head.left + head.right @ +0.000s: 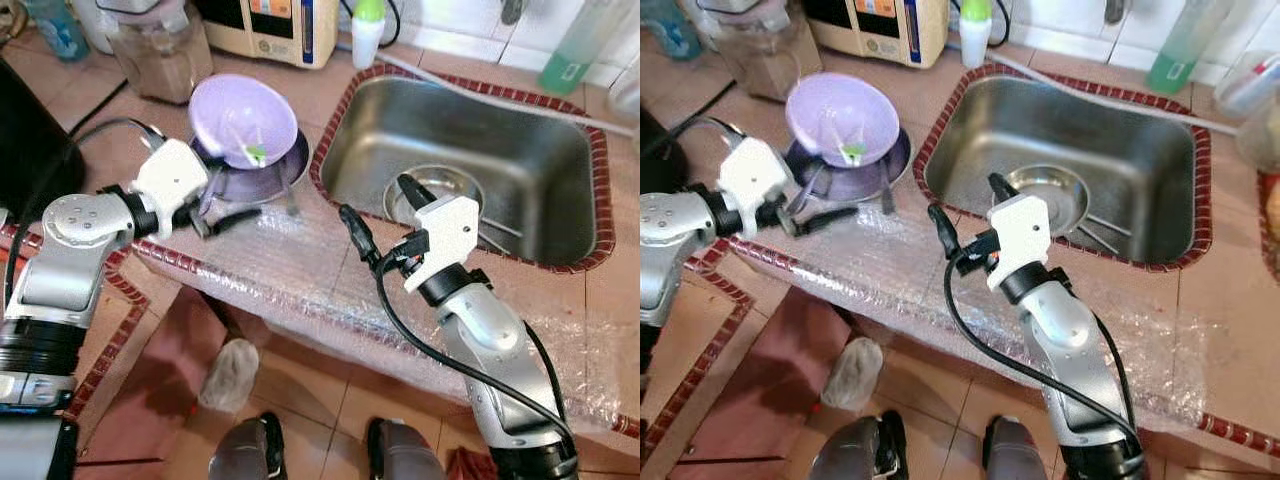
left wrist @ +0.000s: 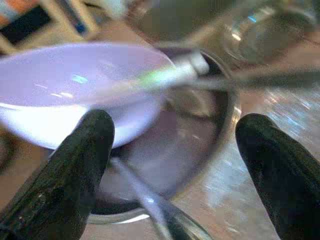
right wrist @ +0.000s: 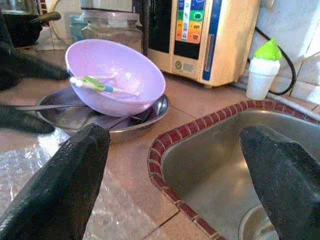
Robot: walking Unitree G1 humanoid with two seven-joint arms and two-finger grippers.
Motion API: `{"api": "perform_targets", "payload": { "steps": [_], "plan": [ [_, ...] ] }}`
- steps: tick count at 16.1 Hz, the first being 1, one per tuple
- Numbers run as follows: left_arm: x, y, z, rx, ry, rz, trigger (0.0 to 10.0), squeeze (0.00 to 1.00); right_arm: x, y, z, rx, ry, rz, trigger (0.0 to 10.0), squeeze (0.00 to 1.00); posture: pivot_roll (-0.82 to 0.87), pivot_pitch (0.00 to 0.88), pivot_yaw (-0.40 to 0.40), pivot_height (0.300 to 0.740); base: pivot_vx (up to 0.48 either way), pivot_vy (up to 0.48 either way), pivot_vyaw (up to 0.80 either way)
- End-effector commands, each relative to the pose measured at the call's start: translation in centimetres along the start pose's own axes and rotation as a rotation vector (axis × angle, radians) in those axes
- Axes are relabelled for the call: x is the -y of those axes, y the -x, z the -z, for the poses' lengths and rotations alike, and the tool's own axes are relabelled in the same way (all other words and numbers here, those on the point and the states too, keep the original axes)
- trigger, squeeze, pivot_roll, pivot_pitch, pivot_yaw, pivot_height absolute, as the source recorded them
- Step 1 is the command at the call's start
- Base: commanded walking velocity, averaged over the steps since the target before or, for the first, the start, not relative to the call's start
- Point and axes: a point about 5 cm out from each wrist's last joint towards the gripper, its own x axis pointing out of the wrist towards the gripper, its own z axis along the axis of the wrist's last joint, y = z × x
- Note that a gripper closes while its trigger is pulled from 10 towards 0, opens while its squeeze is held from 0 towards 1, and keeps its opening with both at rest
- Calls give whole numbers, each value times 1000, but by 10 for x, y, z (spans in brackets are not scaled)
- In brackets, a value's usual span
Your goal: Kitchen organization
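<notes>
Now we are reaching our left tool (image 1: pixel 215 215), spread wide, toward the steel plate (image 1: pixel 290 175) carrying the tilted purple bowl (image 1: pixel 240 115) on the bench (image 1: pixel 290 260), while our right tool (image 1: pixel 375 215) is hovering open by the sink (image 1: pixel 560 170).

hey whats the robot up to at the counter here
The left gripper, fingers open, is at the metal plate that holds a tilted purple bowl and some utensils, beside the sink. The right gripper, also open and empty, hovers over the counter edge at the sink's corner. Nothing is grasped yet.
</notes>
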Motion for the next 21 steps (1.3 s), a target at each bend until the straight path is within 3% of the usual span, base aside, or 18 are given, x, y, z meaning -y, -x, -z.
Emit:
{"api": "perform_targets", "payload": {
  "steps": [1, 6, 10, 11, 13, 15, 16, 17, 18, 19, 20, 21],
  "plan": [
    [-4, 3, -2, 19, -21, -51, 10000, 0, 0, 0, 0, 7, 6, -3, 10000, 0, -112, 123, 42, 740, 0, 0, 0],
    [7, 9, 4, 72, 10, -140, 10000, 0, 2, -8, 1, 20, 15, -19, 10000, 0, -95, 99, 24, 740, 0, 0, 0],
    [12, 15, -3, 177, 46, -331, 10000, 0, 3, -12, 2, 23, 12, -31, 10000, 0, -63, 86, 4, 740, 0, 0, 0],
    [20, 12, -9, 244, 50, -421, 10000, 0, 5, -15, 4, 24, 10, -33, 10000, 0, -53, 82, -1, 740, 0, 0, 0],
    [37, 9, -10, 288, 57, -501, 10000, 0, 5, -16, 6, 24, 6, -27, 10000, 0, -39, 79, -7, 740, 0, 0, 0],
    [58, 10, -5, 327, 158, -600, 10000, 0, 8, -15, 14, 6, -16, 16, 10000, 0, -20, 72, -19, 740, 0, 0, 0],
    [63, 10, -1, 323, 198, -639, 10000, 251, 9, -14, 19, -6, -22, 37, 10000, 0, -7, 61, -26, 740, 0, 0, 0],
    [66, 9, 1, 318, 195, -643, 10000, 282, 9, -14, 21, -13, -23, 50, 10000, 0, -3, 58, -28, 740, 0, 0, 0],
    [73, 8, 5, 311, 168, -639, 10000, 996, 10, -12, 30, -34, -40, 84, 10000, 0, 27, 33, -41, 740, 0, 0, 0],
    [75, 7, 8, 303, 122, -633, 10000, 961, 8, -13, 40, -58, -67, 109, 10000, 0, 40, 13, -51, 740, 0, 0, 0],
    [74, 5, 9, 289, 63, -623, 10000, 839, 7, -14, 42, -61, -72, 100, 10000, 0, 56, 1, -42, 740, 0, 0, 0],
    [71, 1, 7, 292, 43, -622, 10000, 47, 8, -16, 44, -59, -78, 89, 10000, 0, 74, 20, -40, 740, 0, 0, 0]
  ]
}}
